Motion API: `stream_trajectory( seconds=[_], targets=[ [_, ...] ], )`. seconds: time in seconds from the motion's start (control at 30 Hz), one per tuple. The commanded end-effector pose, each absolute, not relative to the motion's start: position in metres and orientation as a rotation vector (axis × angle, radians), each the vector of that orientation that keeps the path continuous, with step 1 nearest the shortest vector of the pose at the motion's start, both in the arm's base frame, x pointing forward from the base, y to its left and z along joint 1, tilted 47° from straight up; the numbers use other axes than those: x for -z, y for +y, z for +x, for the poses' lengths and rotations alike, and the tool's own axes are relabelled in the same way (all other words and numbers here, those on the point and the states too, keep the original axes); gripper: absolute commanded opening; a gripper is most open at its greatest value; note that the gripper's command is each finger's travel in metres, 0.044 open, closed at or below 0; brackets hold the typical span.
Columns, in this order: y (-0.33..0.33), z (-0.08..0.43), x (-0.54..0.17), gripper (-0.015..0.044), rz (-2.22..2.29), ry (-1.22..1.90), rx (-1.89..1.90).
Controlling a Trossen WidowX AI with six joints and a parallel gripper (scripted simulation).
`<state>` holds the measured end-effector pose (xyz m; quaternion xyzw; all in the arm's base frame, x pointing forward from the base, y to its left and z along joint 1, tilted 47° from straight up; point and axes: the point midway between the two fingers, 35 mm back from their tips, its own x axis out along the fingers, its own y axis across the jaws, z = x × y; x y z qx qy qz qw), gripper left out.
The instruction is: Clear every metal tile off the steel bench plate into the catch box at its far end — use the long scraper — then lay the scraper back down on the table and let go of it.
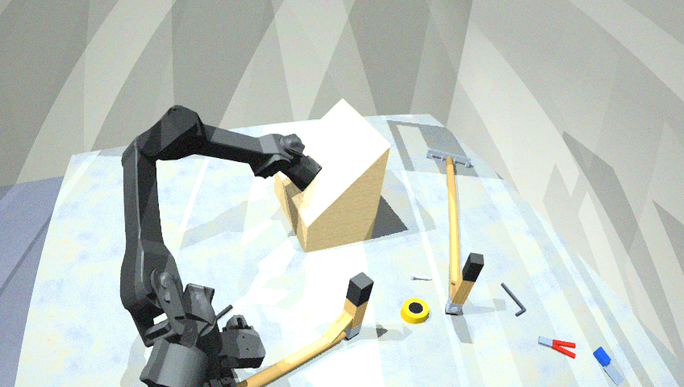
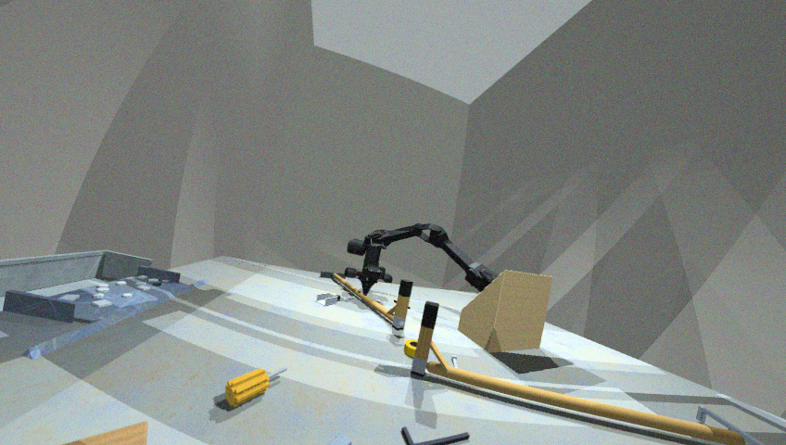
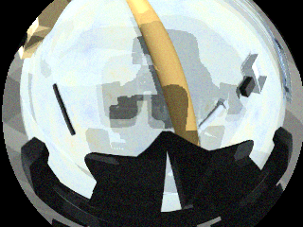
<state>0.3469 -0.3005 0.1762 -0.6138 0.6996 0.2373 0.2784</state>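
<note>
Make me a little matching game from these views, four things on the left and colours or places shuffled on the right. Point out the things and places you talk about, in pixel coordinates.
Things
1. Tape roll [image 1: 407,316] [image 2: 409,348]
2. Fluted screwdriver handle [image 2: 247,387]
3. Pliers [image 1: 563,345]
4. Metal tiles [image 2: 102,303]

Colours or places
A. Red grips
B. On the steel bench plate
C. Yellow, with a black centre
D. Orange-yellow, on the table, nearer the exterior camera than the wooden block [image 1: 343,201] [image 2: 521,309]

Pairs: 1-C, 2-D, 3-A, 4-B.
</note>
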Motion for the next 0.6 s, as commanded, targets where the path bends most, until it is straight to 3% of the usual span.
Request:
stream_trajectory(
  seconds=[0.0, 0.57],
  targets=[
    [-0.304, 0.35, -0.174, 0.0, -1.639, 1.886, -0.626],
    [-0.26, 0.358, -0.213, 0.0, -1.642, 1.873, -0.641]
  ],
)
